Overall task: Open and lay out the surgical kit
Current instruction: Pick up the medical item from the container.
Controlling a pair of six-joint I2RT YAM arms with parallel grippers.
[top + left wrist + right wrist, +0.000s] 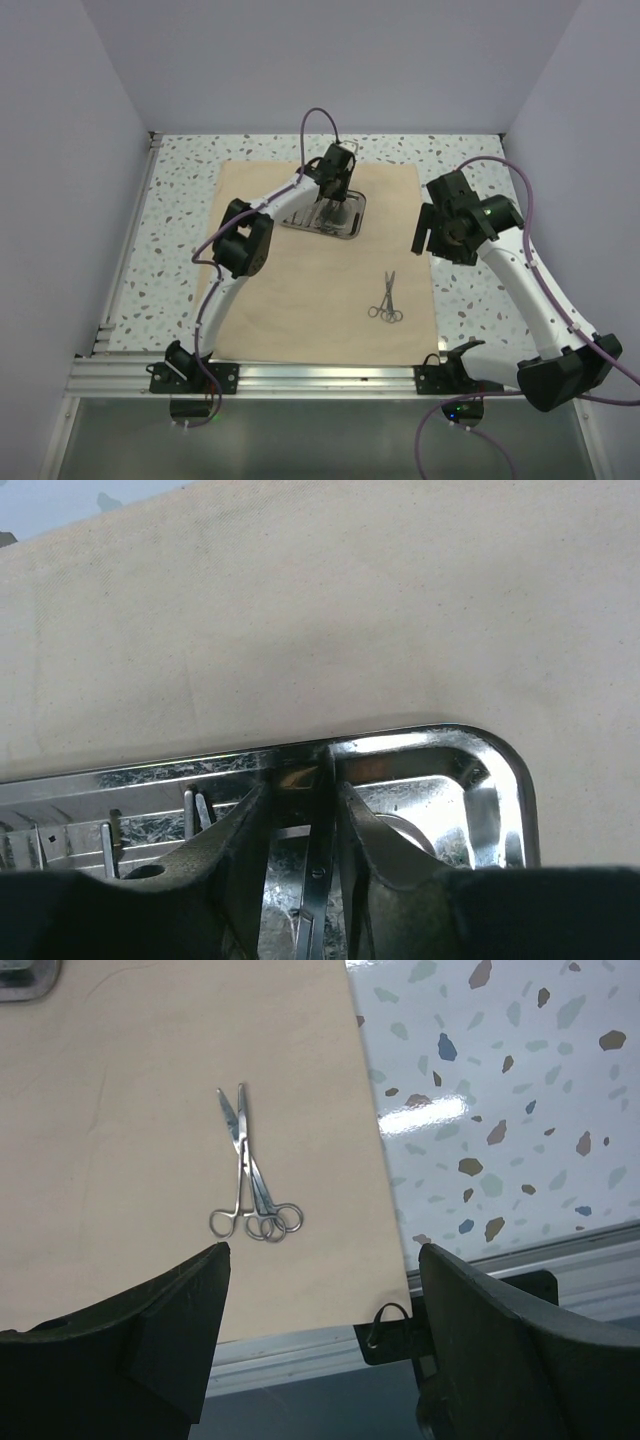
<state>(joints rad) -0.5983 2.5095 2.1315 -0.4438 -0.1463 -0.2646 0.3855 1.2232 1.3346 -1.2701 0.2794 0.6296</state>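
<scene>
The tan cloth (300,300) lies spread flat on the table. The steel tray (356,214) sits at its far middle. My left gripper (335,188) is down in the tray. In the left wrist view the tray rim (500,770) shines, and my left gripper (303,788) stands narrowly open astride a thin silver scissor-like instrument (318,875), with a gap on its left side. Two ring-handled instruments (386,298) lie crossed on the cloth at the near right, and they also show in the right wrist view (245,1165). My right gripper (438,228) is raised, open and empty (323,1250).
More thin silver instruments (195,810) lie in the tray to the left of my fingers. Speckled tabletop (470,160) borders the cloth. An aluminium rail (320,378) runs along the near edge. White walls close in the left, right and back.
</scene>
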